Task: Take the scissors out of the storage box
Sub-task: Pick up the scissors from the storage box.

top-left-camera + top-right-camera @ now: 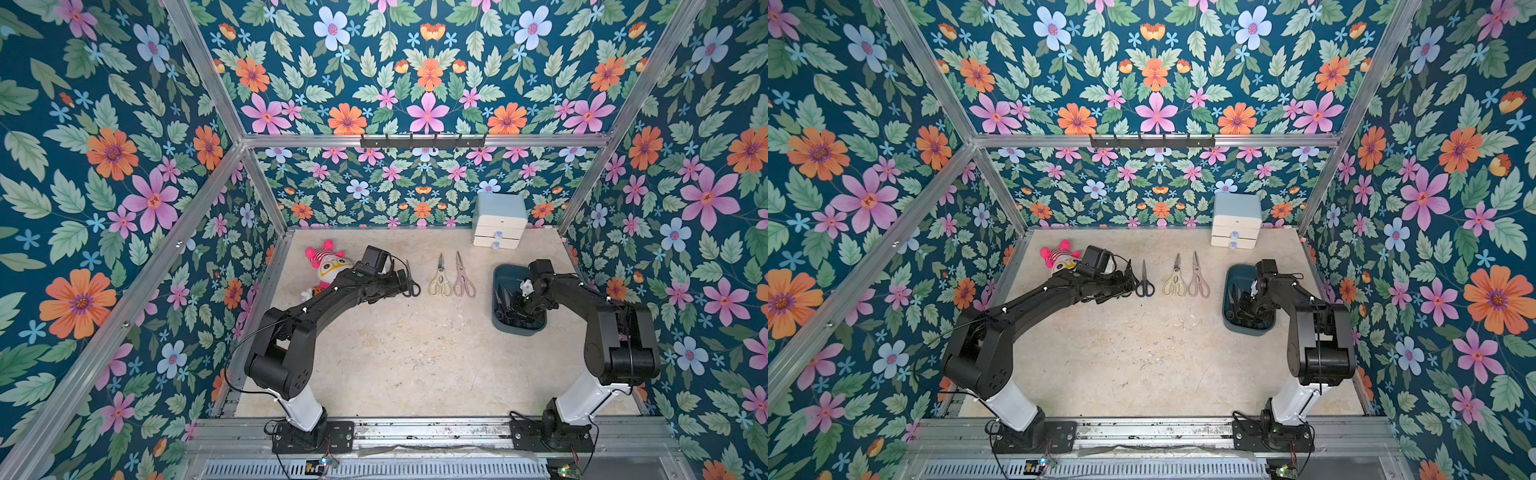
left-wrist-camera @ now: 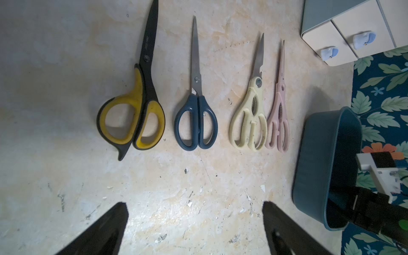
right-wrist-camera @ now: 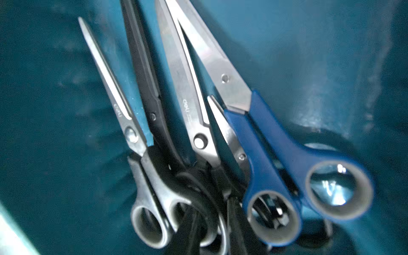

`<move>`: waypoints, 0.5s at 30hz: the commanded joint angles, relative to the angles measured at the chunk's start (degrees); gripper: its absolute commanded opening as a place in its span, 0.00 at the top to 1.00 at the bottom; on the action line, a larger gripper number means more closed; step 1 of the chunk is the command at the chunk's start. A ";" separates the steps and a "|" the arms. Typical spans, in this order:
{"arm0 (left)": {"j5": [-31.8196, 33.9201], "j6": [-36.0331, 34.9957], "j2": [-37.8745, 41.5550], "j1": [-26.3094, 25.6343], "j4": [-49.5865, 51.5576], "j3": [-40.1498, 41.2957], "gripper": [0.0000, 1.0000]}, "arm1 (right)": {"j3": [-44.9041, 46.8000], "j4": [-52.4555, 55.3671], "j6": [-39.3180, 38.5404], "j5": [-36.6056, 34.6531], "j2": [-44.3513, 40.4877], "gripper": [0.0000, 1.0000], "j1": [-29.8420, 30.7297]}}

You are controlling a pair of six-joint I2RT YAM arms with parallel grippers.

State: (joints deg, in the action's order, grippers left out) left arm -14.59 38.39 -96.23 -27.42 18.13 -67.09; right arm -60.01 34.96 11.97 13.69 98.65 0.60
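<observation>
Four pairs of scissors lie on the table (image 1: 415,357) in a row beside the box (image 1: 515,329): pink shears (image 2: 278,123) nearest it, then cream shears (image 2: 248,119), a dark-blue pair (image 2: 196,121), and a yellow-handled pair (image 2: 132,119) farthest. About five pairs, a blue-handled pair (image 3: 287,176) uppermost, sit heaped inside the box, so the job looks nearly half done. The right pincer (image 1: 519,305) reaches into the box over that heap; whether it grips anything I cannot tell. The left pincer (image 2: 195,205), well apart from the box, gapes wide and empty, just short of the dark-blue handles.

Twin overhead views; wrist cameras close above scissors (image 2: 197,88).
</observation>
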 commanded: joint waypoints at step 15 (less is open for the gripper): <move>1.28 -0.11 0.60 0.02 0.08 0.97 0.01 | -2.72 2.20 -0.01 -0.60 -0.72 1.00 0.13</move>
State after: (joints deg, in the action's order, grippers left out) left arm -13.82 38.41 -95.88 -27.42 18.44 -66.08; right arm -61.80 35.55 12.19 13.76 98.65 0.71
